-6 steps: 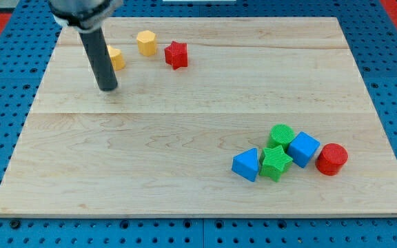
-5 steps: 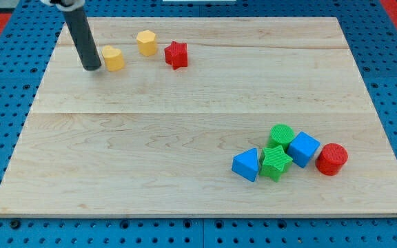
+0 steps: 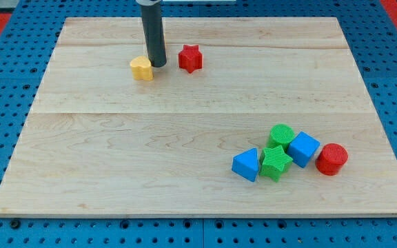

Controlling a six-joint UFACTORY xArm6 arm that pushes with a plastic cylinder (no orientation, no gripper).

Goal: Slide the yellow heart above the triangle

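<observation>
A yellow block (image 3: 141, 68), seemingly the heart, lies in the upper left part of the wooden board (image 3: 116, 151). My tip (image 3: 158, 65) stands right beside it, on its right side. A red star (image 3: 190, 58) lies just right of the rod. The second yellow block does not show; the rod may hide it. The blue triangle (image 3: 246, 164) lies far off at the lower right, at the left end of a cluster of blocks.
The cluster at the lower right also holds two green blocks (image 3: 281, 135) (image 3: 276, 163), a blue cube (image 3: 303, 149) and a red cylinder (image 3: 331, 158). A blue pegboard (image 3: 5, 83) surrounds the board.
The rod swept from the heart's left to its right. The yellow heart slid right and slightly down. The red star shifted right. The yellow hexagon dropped out of sight.
</observation>
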